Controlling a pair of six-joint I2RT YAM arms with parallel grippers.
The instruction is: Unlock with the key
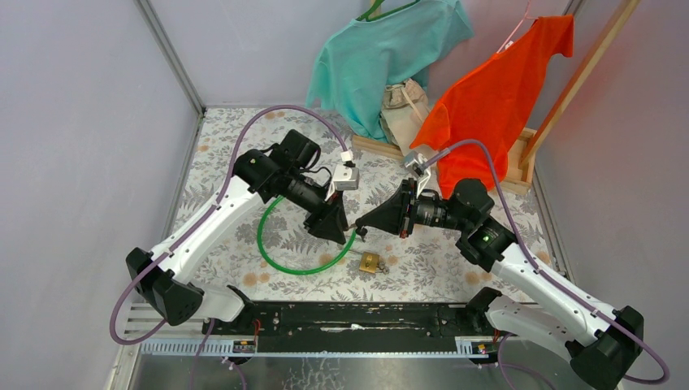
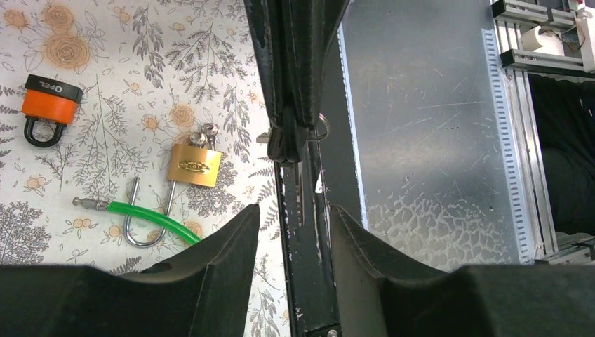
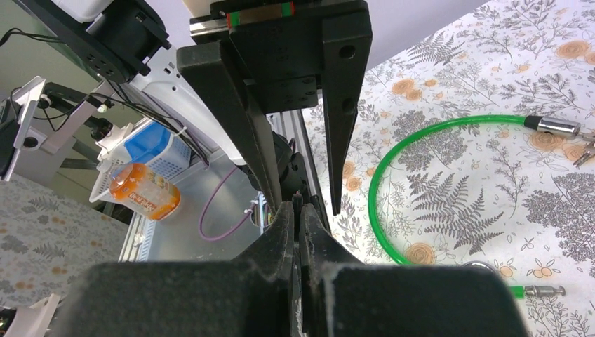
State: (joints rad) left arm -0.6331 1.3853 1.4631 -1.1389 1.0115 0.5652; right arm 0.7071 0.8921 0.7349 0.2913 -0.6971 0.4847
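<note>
Brass padlock (image 2: 194, 166) (shiny), steel shackle (image 2: 132, 193); plastic cable (image 2: 144, 212)

My floral worktop (image 1: 219, 162) carries: brass padlock (image 1: 370, 262) with keys (image 2: 203, 133), green cable loop (image 1: 259, 237) crossing shackle, orange padlock (image 2: 50, 105) apart.

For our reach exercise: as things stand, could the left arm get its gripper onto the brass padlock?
Probably yes. The left gripper hangs open, and the brass padlock lies uncovered just beside it; the right gripper, shut, is near but not over it.

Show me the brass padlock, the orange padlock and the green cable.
brass padlock (image 2: 194, 166), left wrist view, body centre
orange padlock (image 2: 50, 107), left wrist view, orange body
green cable (image 3: 456, 124), right wrist view, top of loop
</note>
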